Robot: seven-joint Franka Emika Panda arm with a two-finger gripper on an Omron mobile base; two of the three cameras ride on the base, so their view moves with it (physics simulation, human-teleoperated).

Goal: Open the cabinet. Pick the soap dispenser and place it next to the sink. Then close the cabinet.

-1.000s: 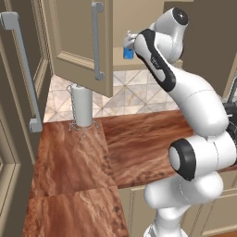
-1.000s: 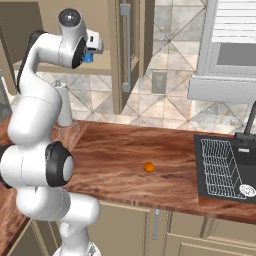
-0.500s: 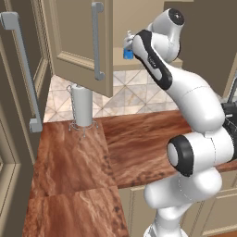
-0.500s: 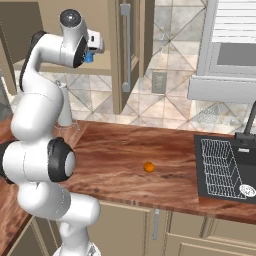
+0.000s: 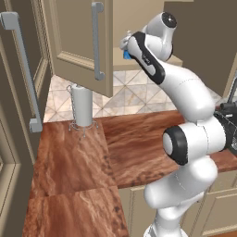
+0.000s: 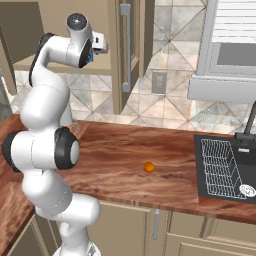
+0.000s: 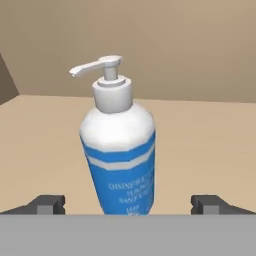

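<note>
Spreading below the open cabinet (image 5: 78,41), the brown wood desk (image 5: 78,162) carries a towel roll (image 5: 83,107) before a tiled wall, left base view; the arm reaches up to the dispenser (image 5: 126,54) on the cabinet shelf. Right base view: an orange ball (image 6: 148,167) lies on the desk, well left of the sink (image 6: 225,170). Hand view: the gripper (image 7: 128,204) stands wide open, fingertips either side of the dispenser (image 7: 121,160), holding nothing.

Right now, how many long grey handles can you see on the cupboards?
4: one on the tall brown cabinet at far left, one on the open beige door, one on the other beige door, one on the lower cupboard under the desk. More may be hidden.
</note>
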